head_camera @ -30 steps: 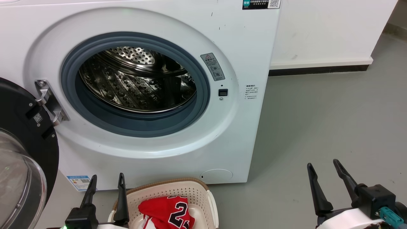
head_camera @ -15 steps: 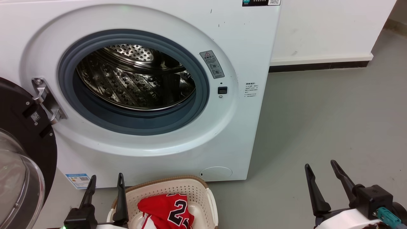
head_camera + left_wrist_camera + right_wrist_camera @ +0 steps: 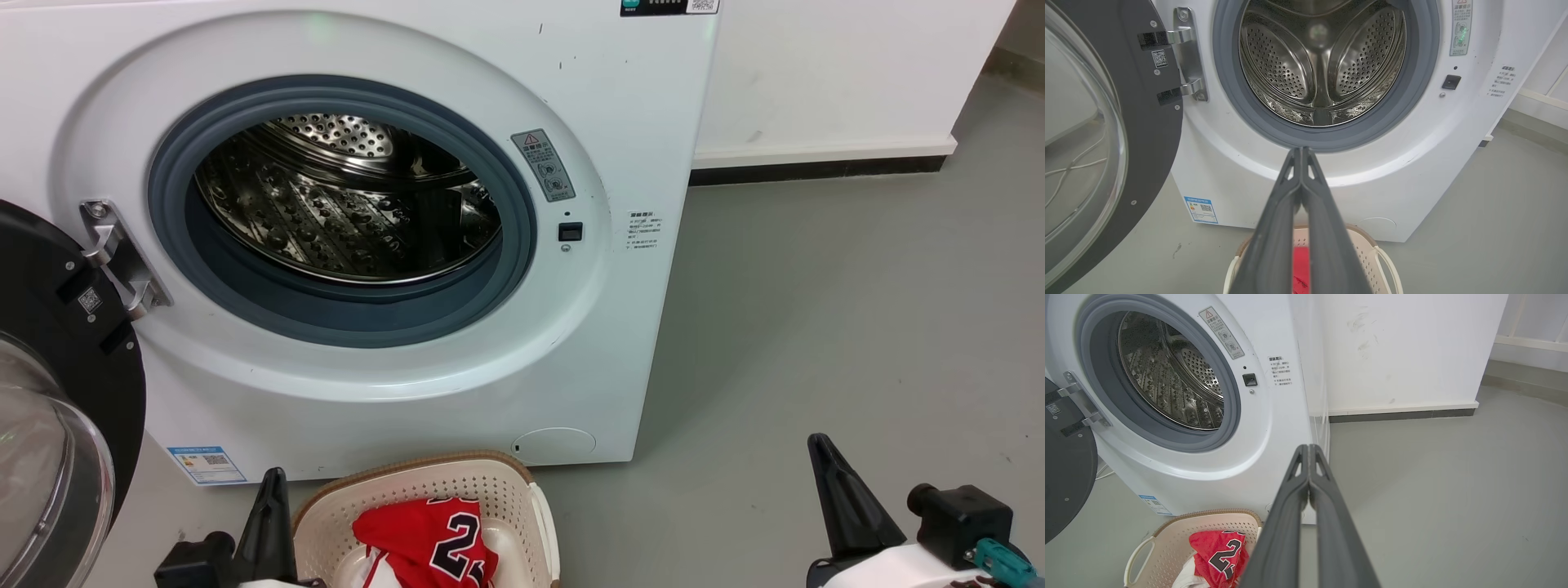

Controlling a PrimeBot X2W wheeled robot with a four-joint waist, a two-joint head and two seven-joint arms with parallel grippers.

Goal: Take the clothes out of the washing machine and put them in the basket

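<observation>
The white washing machine [image 3: 637, 122] stands with its door swung open to the left, and its steel drum [image 3: 343, 204] holds no clothes that I can see. Red clothes [image 3: 429, 543], one a jersey with black numerals, lie in the cream basket [image 3: 384, 498] on the floor in front of the machine. My left gripper [image 3: 272, 482] sits shut just left of the basket, holding nothing. Over bare floor at the lower right, my right gripper [image 3: 820, 449] is also shut and holds nothing. Both wrist views show fingertips pressed together, left gripper [image 3: 1301, 150] and right gripper [image 3: 1308, 447].
The black-rimmed glass door [image 3: 49, 425] hangs open at the far left, close to my left arm. A white wall with a dark skirting strip [image 3: 816, 171] runs behind the machine on the right. Grey floor [image 3: 857, 327] stretches to the right of the machine.
Both grippers have gone from open to shut, each pair of fingers closing on nothing. The view shifted slightly between the earliest frame and the later ones.
</observation>
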